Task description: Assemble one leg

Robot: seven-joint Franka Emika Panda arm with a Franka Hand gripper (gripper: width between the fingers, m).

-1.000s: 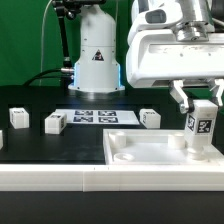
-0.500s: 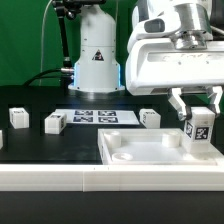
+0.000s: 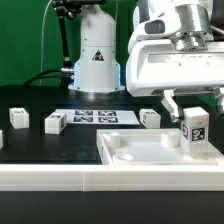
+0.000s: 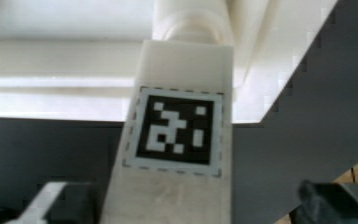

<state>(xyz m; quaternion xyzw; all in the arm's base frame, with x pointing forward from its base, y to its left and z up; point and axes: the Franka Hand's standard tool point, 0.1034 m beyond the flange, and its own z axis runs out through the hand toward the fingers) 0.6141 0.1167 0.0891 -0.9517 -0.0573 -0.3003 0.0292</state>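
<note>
Inspector: Hand (image 3: 193,106) spread, its fingers clear on either side of the leg (image 3: 194,128), which stands on the panel (image 3: 140,152), lower right of frame.
Assessor: Risk?
Inspector: If poorly seated, the leg may topple. A finger rising off-line could catch it.

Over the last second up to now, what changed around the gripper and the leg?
The gripper opened and let go of the leg, which now stands upright on the white panel, between the spread fingers. Leg and panel both shifted slightly toward the exterior view's left. The small white blocks on the table and the marker board stayed where they were.
</note>
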